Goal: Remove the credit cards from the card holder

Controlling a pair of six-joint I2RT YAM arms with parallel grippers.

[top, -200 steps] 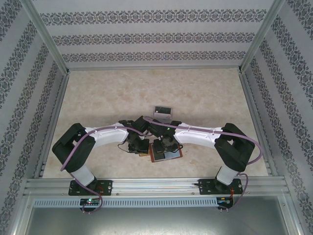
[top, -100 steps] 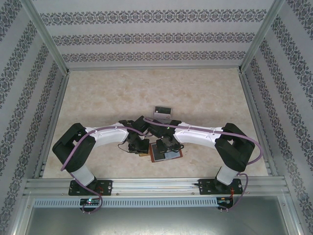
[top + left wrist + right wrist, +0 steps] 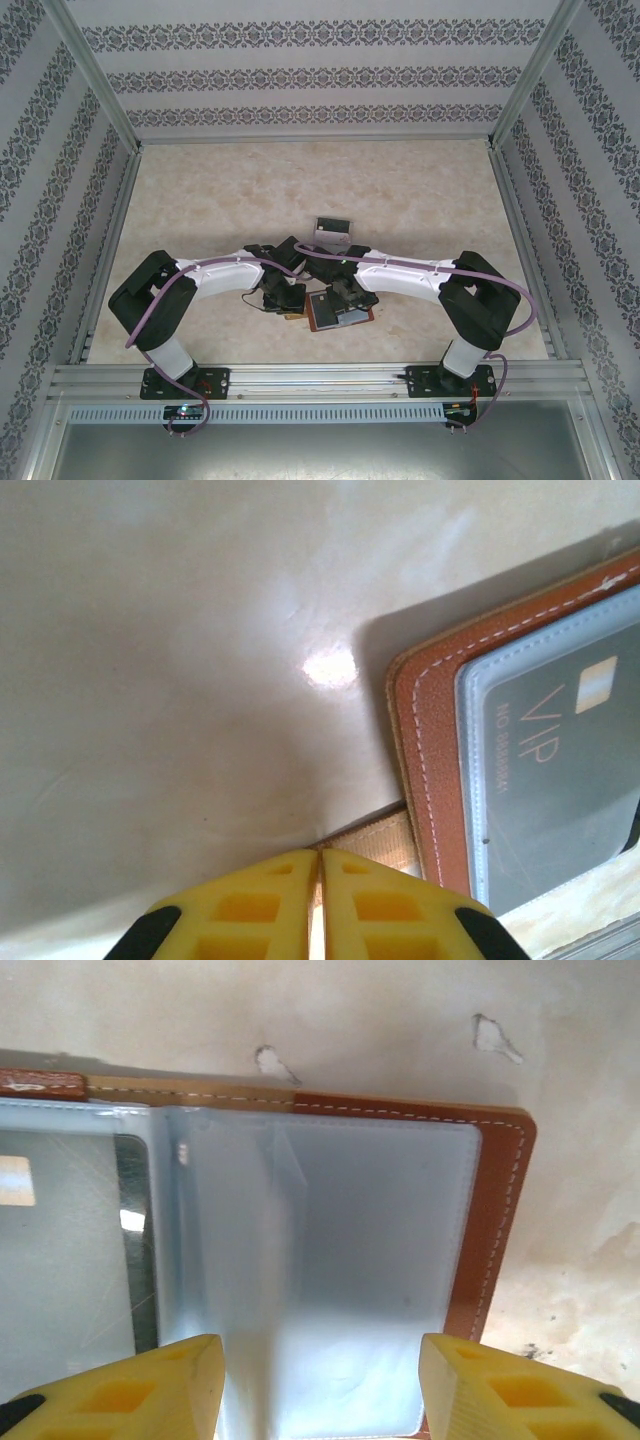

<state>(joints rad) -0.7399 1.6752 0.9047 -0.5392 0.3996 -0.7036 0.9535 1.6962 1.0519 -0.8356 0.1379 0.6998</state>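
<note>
Beige marbled tabletop (image 3: 200, 220), patterned wallpaper on 3 sides, alu frame round it.

L gripper (image 3: 320, 855): yellow fingers closed tip to tip, just a hairline betw. them. Tips sit right at the tan side tab (image 3: 375, 838) of the card holder (image 3: 425, 760); can't tell if tab is actually pinched. Holder lies open & flat on table, brown leather edge w/ white stitching. A grey credit card (image 3: 560, 780) marked "VIP" sits inside its clear pocket.

R gripper (image 3: 320, 1350): fingers spread wide, gripping nothing, one each side of a frosted clear sleeve page (image 3: 330, 1260) of the holder (image 3: 495, 1220). To the left of that page, another pocket w/ a card (image 3: 60, 1250) behind plastic.

From top cam: both grippers meet near table's front centre, L (image 3: 285, 300) at holder's left edge, R (image 3: 345, 300) over the holder (image 3: 318, 318). Small rect. object (image 3: 332, 228) further back, well apart from holder; too small to ID.
</note>
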